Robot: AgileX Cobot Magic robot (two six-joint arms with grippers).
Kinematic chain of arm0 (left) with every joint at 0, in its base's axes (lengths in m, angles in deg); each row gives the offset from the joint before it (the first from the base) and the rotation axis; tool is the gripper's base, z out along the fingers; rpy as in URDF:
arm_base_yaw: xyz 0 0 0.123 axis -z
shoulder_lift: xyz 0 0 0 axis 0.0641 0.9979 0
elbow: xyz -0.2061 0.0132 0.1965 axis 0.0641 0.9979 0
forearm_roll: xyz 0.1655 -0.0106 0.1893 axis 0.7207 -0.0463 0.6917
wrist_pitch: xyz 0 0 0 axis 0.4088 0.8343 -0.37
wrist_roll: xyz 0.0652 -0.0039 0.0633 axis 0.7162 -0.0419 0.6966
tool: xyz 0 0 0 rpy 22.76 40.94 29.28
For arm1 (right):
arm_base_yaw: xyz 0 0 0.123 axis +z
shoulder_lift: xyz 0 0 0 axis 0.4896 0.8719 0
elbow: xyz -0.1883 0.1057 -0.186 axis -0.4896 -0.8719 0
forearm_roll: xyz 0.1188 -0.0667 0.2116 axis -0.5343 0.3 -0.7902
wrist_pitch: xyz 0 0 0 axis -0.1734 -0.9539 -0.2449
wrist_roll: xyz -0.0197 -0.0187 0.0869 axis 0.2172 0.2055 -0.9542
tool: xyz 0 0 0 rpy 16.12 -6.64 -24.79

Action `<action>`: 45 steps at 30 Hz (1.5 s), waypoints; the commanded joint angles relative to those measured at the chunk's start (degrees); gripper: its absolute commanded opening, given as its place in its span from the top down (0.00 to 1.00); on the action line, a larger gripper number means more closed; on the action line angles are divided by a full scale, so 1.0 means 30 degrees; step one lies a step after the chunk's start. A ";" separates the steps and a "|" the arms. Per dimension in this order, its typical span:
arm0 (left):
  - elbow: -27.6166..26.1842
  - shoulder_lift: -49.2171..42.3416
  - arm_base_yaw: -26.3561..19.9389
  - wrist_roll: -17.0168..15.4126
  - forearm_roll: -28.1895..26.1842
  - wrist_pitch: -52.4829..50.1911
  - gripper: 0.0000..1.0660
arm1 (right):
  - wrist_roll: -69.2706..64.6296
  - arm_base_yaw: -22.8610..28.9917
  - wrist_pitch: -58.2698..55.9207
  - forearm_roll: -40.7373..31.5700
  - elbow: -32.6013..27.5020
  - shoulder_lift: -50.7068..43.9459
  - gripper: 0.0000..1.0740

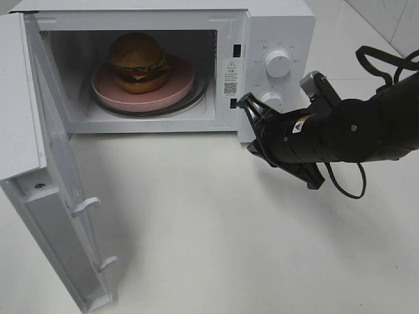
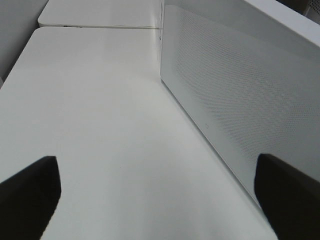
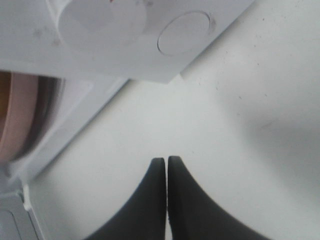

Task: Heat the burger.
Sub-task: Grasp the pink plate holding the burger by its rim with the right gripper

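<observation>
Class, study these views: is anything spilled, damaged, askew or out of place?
Nothing stands out. The burger sits upright on the pink plate inside the microwave, nothing is spilled, and the door stands wide open.

Your way into the microwave is open from the front. The door stands swung out on the left and walls off that side down to the desk. The burger on its plate fills the middle of the cavity, leaving room only above and at the sides. The right claw, pressed together, hangs before the control panel, just right of the opening. The left claw, spread wide, sits beside the door's outer face with bare desk ahead.
</observation>
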 commanded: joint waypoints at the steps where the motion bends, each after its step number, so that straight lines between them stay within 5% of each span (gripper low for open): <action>1: 0.0057 -0.0363 -0.0057 0.0019 -0.0134 -0.0095 0.08 | 0.0516 -0.0172 -0.3094 0.3533 0.0115 -0.0917 0.99; 9: 0.0057 -0.0363 -0.0057 0.0019 -0.0134 -0.0095 0.08 | 0.3304 -0.0172 -0.9587 0.7028 0.2349 -0.1681 0.98; 16: 0.0057 -0.0363 -0.0057 0.0019 -0.0134 -0.0095 0.08 | 0.7983 -0.0172 -1.4591 0.6723 0.4813 -0.1757 0.97; 22: 0.0057 -0.0363 -0.0057 0.0019 -0.0134 -0.0095 0.08 | 1.6845 -0.0172 -1.8812 0.5176 0.6704 -0.1757 0.96; 35: 0.0057 -0.0363 -0.0057 0.0019 -0.0134 -0.0095 0.08 | 3.5409 -0.0172 -2.0798 0.5157 0.7105 -0.1757 0.92; 40: 0.0057 -0.0363 -0.0057 0.0019 -0.0134 -0.0095 0.08 | 3.8656 -0.0172 -2.0283 0.5539 0.7105 -0.1757 0.90; 45: 0.0057 -0.0363 -0.0057 0.0019 -0.0134 -0.0095 0.08 | 4.0012 0.0115 -1.9194 0.6933 0.7105 -0.1757 0.78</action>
